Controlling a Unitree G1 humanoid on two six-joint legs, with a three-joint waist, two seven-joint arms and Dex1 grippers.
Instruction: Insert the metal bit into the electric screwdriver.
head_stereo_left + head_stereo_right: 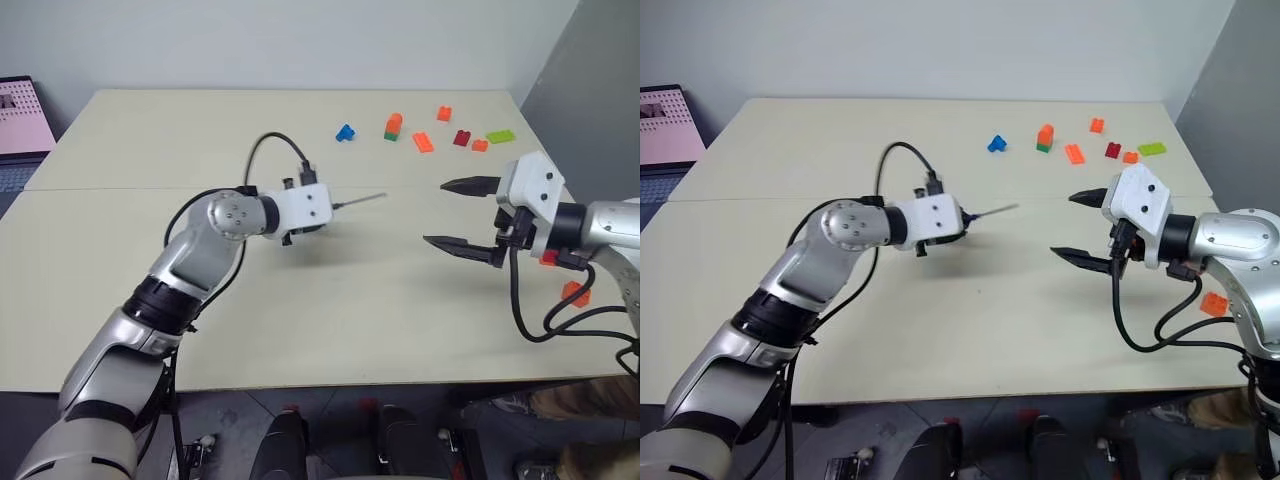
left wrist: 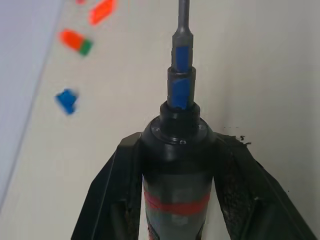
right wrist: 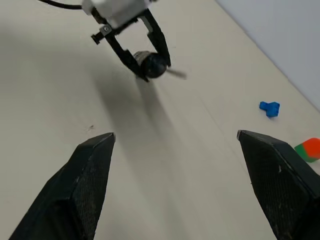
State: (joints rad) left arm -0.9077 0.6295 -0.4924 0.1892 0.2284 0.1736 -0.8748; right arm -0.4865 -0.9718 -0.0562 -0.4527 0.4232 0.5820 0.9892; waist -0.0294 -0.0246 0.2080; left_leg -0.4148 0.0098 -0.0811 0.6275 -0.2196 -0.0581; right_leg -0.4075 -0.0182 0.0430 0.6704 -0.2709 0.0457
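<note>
Spanning the whole scene is a pale table (image 1: 300, 300), its near-left corner cut off by the frame. Over its middle hovers the left gripper (image 1: 300, 215), fingers pressed against the electric screwdriver (image 2: 176, 170), whose black body is mostly hidden behind the white wrist housing in the head views. The tool's rear end runs off the edge of the left wrist view. The metal bit (image 1: 360, 200) sticks out of the screwdriver's nose, pointing right; its tip is cropped in the left wrist view. At the right, the right gripper (image 1: 462, 215) hangs empty, fingers spread wide, well apart from the bit. Far right lie small coloured blocks (image 1: 423, 143), their shapes hard to make out.
</note>
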